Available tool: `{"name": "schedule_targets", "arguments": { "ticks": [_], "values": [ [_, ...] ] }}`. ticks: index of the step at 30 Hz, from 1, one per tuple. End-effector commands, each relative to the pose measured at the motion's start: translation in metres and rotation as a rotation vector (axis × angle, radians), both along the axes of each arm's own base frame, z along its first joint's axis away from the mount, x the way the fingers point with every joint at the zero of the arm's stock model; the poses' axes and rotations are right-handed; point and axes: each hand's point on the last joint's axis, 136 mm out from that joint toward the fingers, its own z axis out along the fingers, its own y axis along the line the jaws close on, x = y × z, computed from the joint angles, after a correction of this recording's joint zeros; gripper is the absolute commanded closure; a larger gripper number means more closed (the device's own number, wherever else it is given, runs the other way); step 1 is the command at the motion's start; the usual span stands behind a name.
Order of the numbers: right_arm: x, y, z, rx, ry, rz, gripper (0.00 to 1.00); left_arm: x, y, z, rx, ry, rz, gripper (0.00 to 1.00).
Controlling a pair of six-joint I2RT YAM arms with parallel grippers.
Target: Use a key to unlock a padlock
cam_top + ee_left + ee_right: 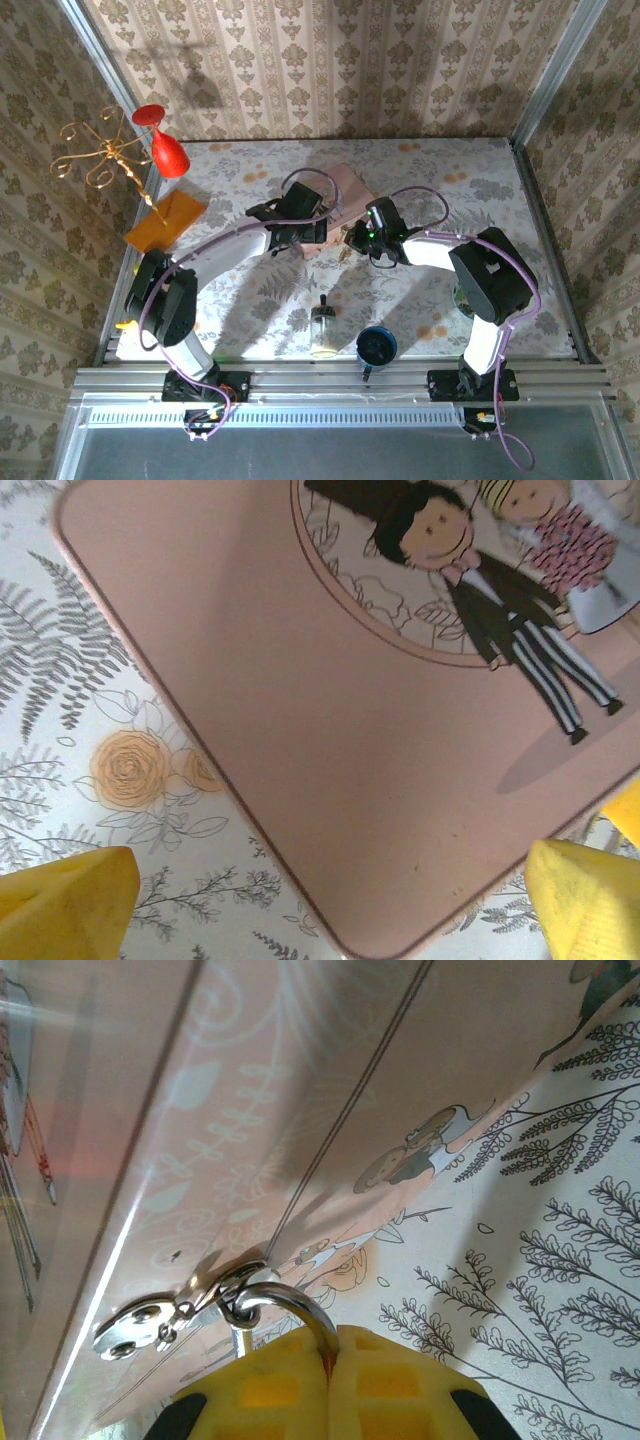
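Right wrist view: right pincer [335,1360] squeezed shut on the padlock [300,1305] loop.
The loop hooks through the clasp [140,1325] of the pink picture box [300,1110]. Left pincer [325,900] gapes wide above the lid [300,740], holding nothing. I think: hold the lock still, no yanking.

No legible text, label, brand or number found. Pink box [330,780] lid: cartoon couple drawn inside ring, no lettering. Box side in right wrist view: pale leaf scrolls, small figures, no words. Padlock [292,1305] shackle: no stamp readable. Table [60,680] cloth: fern and rose print, no writing.
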Motion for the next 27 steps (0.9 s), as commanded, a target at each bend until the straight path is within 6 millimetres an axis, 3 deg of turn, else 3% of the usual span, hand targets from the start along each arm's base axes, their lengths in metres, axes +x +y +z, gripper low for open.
{"name": "schedule_targets", "arguments": {
  "ticks": [1,11,27],
  "values": [
    [0.011,0.002,0.038,0.063,-0.102,-0.021,1.00,-0.006,0.004,-0.024,0.007,0.059,0.031,0.02],
    [0.011,0.000,0.035,0.055,-0.105,-0.025,1.00,-0.014,0.022,-0.043,0.034,0.102,0.072,0.03],
    [0.021,-0.011,0.037,0.066,-0.130,-0.115,1.00,-0.017,0.032,-0.049,0.055,0.122,0.089,0.02]
  ]
}}
